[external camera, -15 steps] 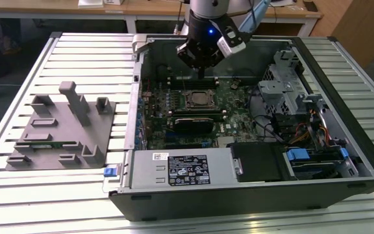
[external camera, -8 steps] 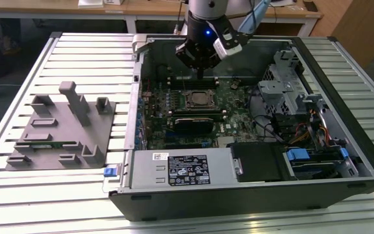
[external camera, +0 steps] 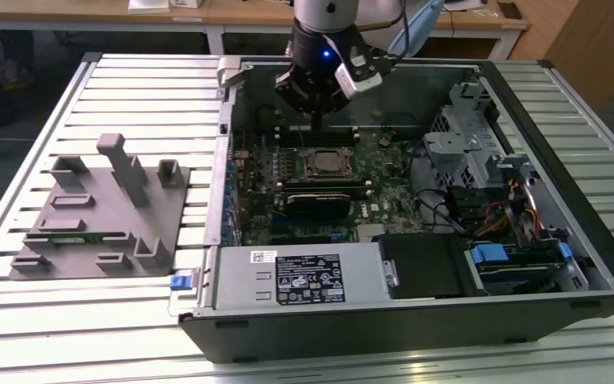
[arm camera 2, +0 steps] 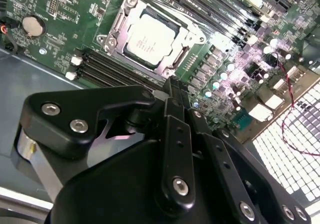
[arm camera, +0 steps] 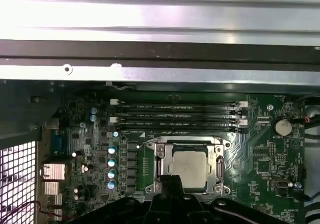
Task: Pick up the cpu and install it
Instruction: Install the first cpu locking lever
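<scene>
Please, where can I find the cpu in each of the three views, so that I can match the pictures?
Exterior view: the cpu sits in its socket on the motherboard, inside the open case, below the gripper.
Second wrist view: cpu in the socket frame.
First wrist view: cpu in the frame.
Shared landmark: the memory slots beside the socket.

exterior view high, overlooking case (external camera: 563,264); both wrist views close on motherboard (arm camera: 260,154)

Silver square cpu (arm camera: 189,168) flat in mobo socket, w/ metal frame around.
</scene>
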